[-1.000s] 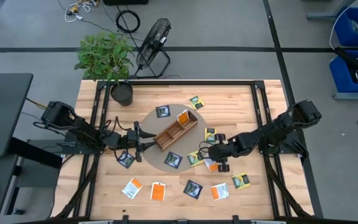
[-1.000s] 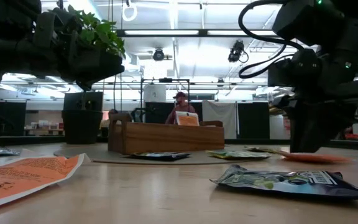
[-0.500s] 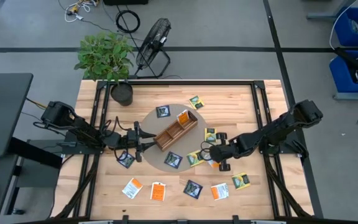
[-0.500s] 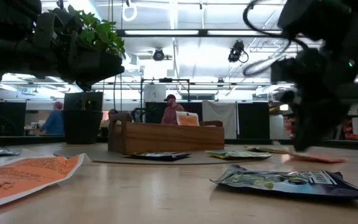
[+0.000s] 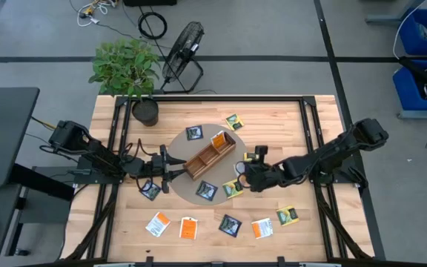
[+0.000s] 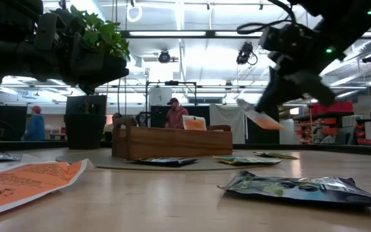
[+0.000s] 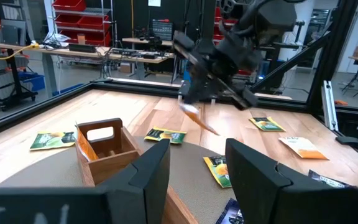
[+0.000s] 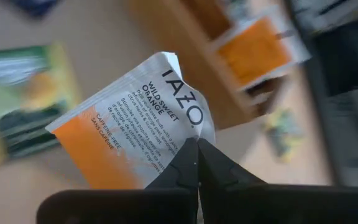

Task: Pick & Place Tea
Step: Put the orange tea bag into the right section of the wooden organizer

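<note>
My right gripper (image 5: 247, 175) is shut on an orange-and-white tea packet (image 8: 135, 118) and hovers above the table just right of the brown wooden tray (image 5: 210, 156). The low view shows the packet (image 6: 257, 116) in the air; the left wrist view shows it (image 7: 197, 118) below the right gripper (image 7: 216, 62). One orange packet (image 5: 219, 139) stands in the tray's far compartment. My left gripper (image 7: 194, 180) is open and waits near the tray's left end (image 5: 170, 169). Other navy, yellow-green and orange packets lie flat around the tray. My right gripper pinches the packet by its white printed end (image 8: 188, 134) between the two fingertips (image 8: 179, 165), only at the packet's edge. The packet is lifted clear of the table and slants down and away from the fingers (image 6: 257, 116).
A round grey mat (image 5: 180, 141) lies under the tray. Loose packets lie near the table's front, among them orange ones (image 5: 188, 228) and a yellow-green one (image 5: 287, 216). A potted plant (image 5: 145, 110) stands at the far left corner. People show in the room behind (image 6: 174, 113).
My right gripper has risen from the table with the orange-and-white packet and moved toward the tray, to the table's left and a little toward the far edge. The packet lay flat on the table; now it hangs in the air, tilted.
</note>
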